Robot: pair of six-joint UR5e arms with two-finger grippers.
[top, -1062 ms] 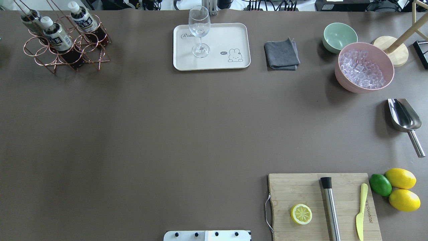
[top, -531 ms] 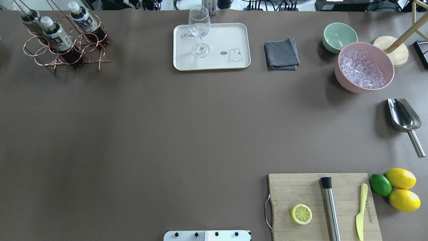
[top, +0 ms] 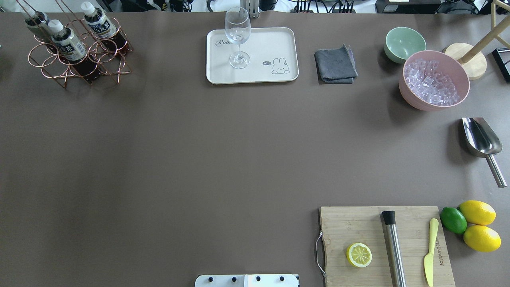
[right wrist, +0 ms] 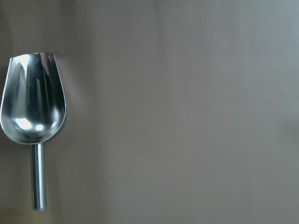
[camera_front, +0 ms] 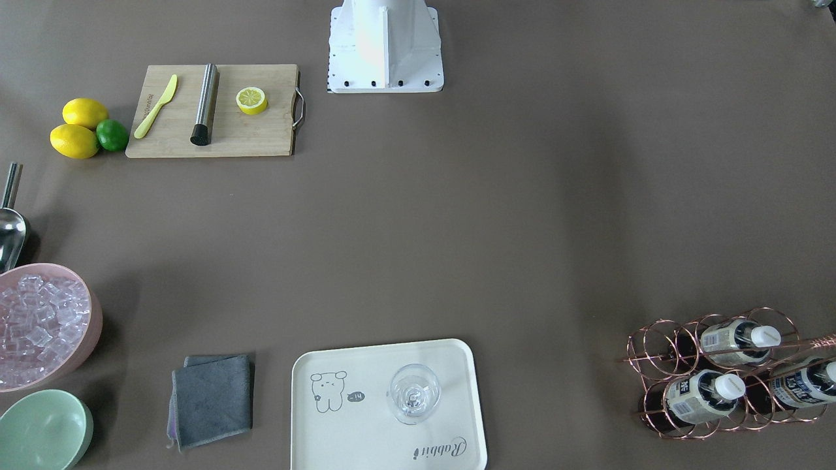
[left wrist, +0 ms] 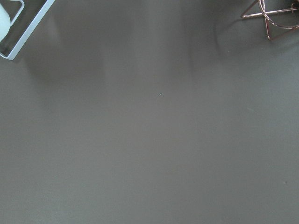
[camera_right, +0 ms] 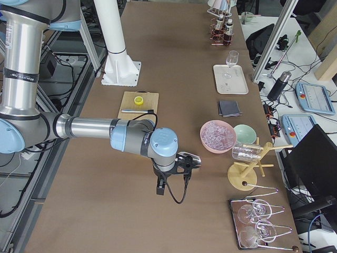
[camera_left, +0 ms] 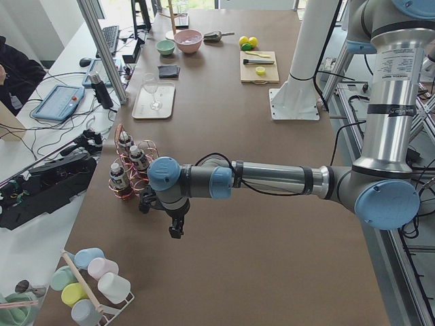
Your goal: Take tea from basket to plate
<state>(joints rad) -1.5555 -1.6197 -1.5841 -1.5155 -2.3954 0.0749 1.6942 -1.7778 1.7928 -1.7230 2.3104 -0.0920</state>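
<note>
left gripper [camera_left: 174, 224]: hangs pointing down over the bare table [top: 199, 159], just short of the basket [top: 79, 68]. it is seen only from the table's end, so how far its jaws stand apart cannot be told; no object is seen in it. being the arm nearer the basket, it is the likely one for the pick.

right gripper [camera_right: 160, 184]: hangs above the table near the metal scoop [right wrist: 32, 98], well apart from the task's things. its opening cannot be told either.

tea bottles [top: 68, 43]: three alike, all in the basket at the far left corner of the table, none yet moved. each stands in a ring cell that keeps it upright and leaves the neck free above the wire for a grasp. the long axis is judged vertical, white cap up; the lean in the two table views looks like camera angle.

plate [top: 275, 44]: at the far middle of the table. a wine glass [top: 238, 36] stands on its left half, leaving the half with the drawing bare, the likely spot for a bottle.
</note>
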